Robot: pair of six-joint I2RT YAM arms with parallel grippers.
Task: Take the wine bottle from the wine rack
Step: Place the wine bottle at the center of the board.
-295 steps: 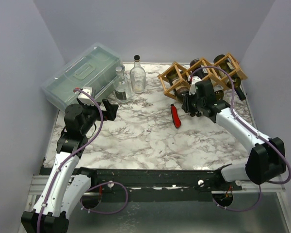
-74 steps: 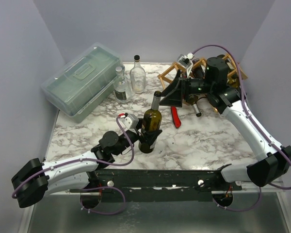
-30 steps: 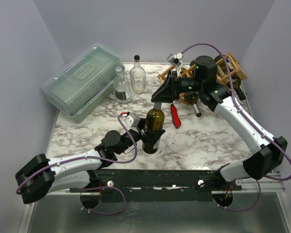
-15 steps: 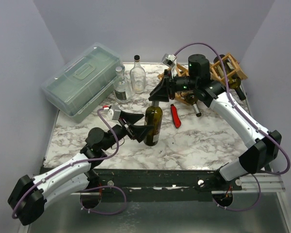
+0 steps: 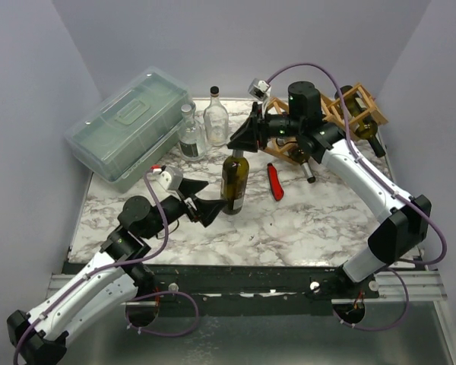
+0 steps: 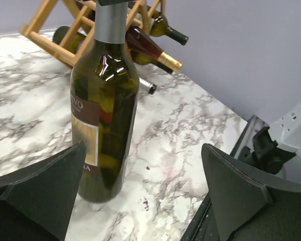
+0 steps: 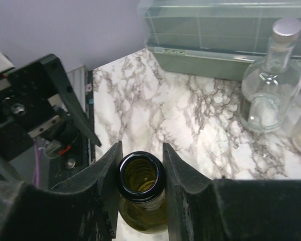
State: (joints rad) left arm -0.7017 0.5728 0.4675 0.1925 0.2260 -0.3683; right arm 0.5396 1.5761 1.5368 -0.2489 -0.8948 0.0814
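Note:
The wine bottle, dark green with a brown label, is held upright above the marble table, off the wooden wine rack. My right gripper is shut on its neck from the side; in the right wrist view the open mouth sits pinched between both fingers. My left gripper is open, just left of the bottle's lower body and not touching it. In the left wrist view the bottle is ahead of the spread gripper, near the left finger. The rack holds other bottles.
A translucent green-grey lidded box sits at the back left. Two clear glass bottles stand beside it. A red object lies right of the wine bottle. The box and one glass bottle show in the right wrist view.
My left gripper let go of the bottle's base, opened and drew back to the left. My right gripper moved over the neck and closed on it. The bottle shifted slightly toward the back.

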